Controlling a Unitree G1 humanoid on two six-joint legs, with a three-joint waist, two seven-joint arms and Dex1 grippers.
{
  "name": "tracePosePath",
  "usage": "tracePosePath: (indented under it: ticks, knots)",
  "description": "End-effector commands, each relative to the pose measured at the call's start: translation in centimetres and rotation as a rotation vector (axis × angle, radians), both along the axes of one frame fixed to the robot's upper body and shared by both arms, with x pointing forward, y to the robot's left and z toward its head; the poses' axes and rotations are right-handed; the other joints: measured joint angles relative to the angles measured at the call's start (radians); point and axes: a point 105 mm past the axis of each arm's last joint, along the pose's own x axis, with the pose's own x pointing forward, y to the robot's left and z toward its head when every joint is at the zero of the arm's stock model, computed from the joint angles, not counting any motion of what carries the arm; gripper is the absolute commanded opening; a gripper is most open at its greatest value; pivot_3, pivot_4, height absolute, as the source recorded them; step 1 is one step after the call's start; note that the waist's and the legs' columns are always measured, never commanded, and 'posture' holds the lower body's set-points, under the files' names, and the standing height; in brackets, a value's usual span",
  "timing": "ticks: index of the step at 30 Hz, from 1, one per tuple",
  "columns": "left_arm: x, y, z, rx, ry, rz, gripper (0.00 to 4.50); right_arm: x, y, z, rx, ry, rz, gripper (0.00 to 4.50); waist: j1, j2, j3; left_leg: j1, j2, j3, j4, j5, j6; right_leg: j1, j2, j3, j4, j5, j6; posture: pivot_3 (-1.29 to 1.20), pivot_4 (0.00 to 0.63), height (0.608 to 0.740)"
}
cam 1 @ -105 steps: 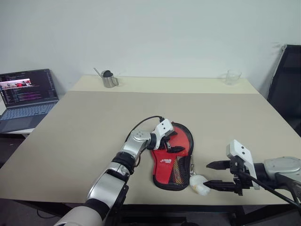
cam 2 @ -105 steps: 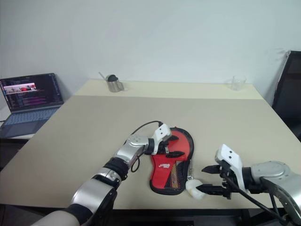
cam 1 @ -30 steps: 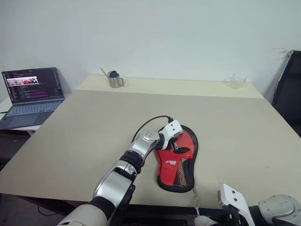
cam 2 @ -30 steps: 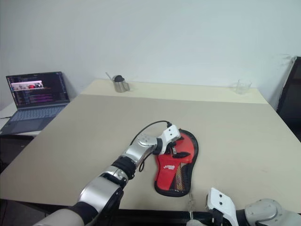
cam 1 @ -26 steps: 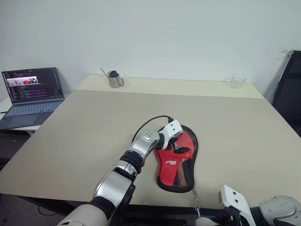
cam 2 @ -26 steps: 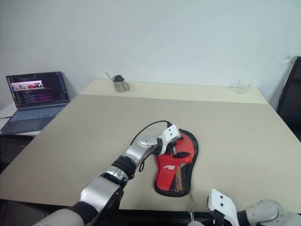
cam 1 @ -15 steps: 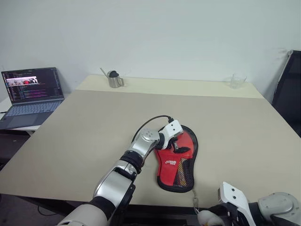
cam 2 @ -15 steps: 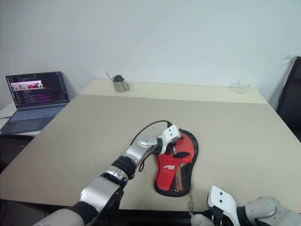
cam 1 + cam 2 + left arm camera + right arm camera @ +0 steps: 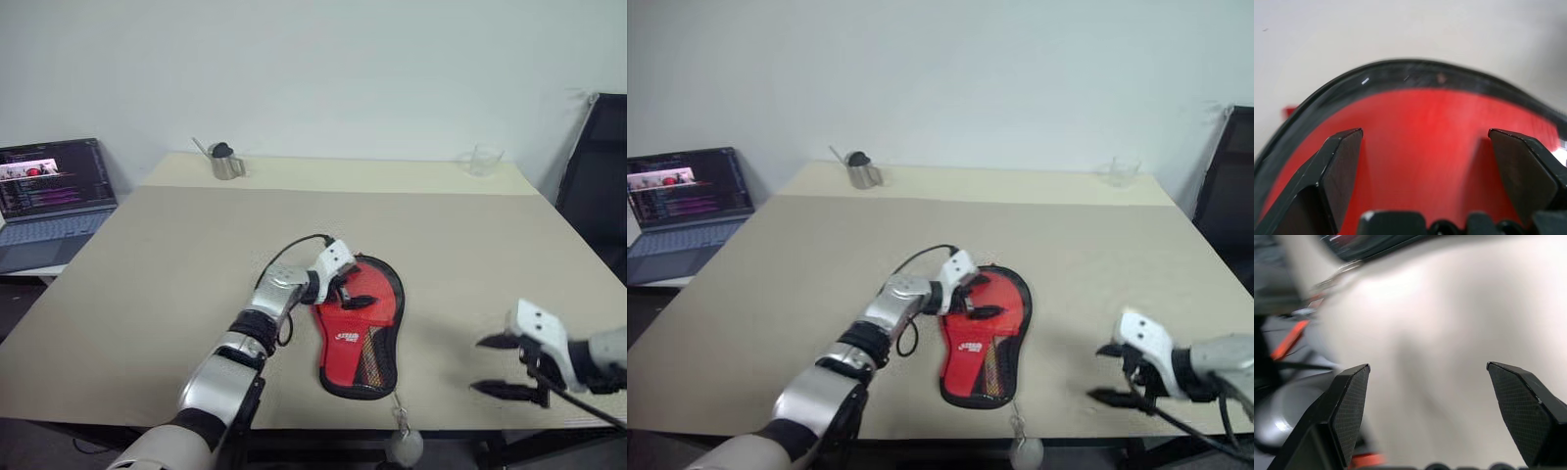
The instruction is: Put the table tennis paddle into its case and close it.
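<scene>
The paddle-shaped black fabric case [image 9: 362,328], its clear side showing red, is lying on the beige table [image 9: 176,264] near the front edge. The left gripper [image 9: 353,295] is being held wide apart over its rounded far end, and the right gripper [image 9: 505,365] is being held wide and empty to the right.

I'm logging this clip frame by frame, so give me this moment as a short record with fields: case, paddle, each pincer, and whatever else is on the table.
case: black pouch lying flat near the table's front edge
paddle: red face visible inside the case
left pincer: open, over the case's round end
right pincer: open, empty, over the table to the right of the case
hanging item: small white ball dangling below the table edge
far edge: metal cup, clear cup
</scene>
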Motion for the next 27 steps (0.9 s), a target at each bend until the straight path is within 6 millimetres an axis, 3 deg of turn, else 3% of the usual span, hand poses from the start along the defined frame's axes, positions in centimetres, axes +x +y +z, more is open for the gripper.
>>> tracePosePath:
  ticks: [1,7,15,21,27]
  knots:
    - [-0.9,0.6,4.6,-0.092,-0.091,-0.090,4.50,1.7,-1.2,1.2,-0.024,-0.047,0.003,4.20,0.001,0.001,0.001,-0.001,0.000,0.002,-0.001,0.000,0.000,-0.002,0.001,0.001,0.000,0.000,-0.001,0.00,0.150,0.740]
    - [-3.3,6.8,8.8,-0.088,-0.121,-0.104,4.50,4.7,-2.7,3.0,-0.034,-0.084,0.004,4.20,-0.013,0.004,0.004,-0.004,0.002,0.003,-0.002,-0.001,-0.003,-0.007,0.006,0.004,0.002,-0.003,-0.001,0.00,0.150,0.740]
    - [-6.9,15.8,10.8,0.010,-0.070,0.010,4.50,6.4,-5.0,5.4,-0.004,-0.138,-0.026,4.20,-0.014,0.006,0.006,-0.004,0.003,0.004,-0.001,-0.002,-0.003,-0.010,0.006,0.004,0.006,-0.004,-0.002,0.00,0.150,0.740]
    - [-9.4,19.4,11.7,0.062,-0.033,0.062,4.50,5.7,-6.3,7.0,0.016,-0.161,-0.024,4.20,-0.011,0.008,0.006,-0.004,0.004,0.005,-0.001,-0.001,-0.003,-0.011,0.002,0.004,0.007,-0.004,-0.002,0.00,0.150,0.740]
    - [-10.0,20.7,12.4,0.065,-0.036,0.088,4.50,5.3,-6.3,7.6,-0.016,-0.177,-0.034,4.20,-0.009,0.008,0.006,-0.004,0.004,0.006,0.000,-0.001,-0.003,-0.011,-0.001,0.004,0.008,-0.004,-0.002,0.00,0.150,0.740]
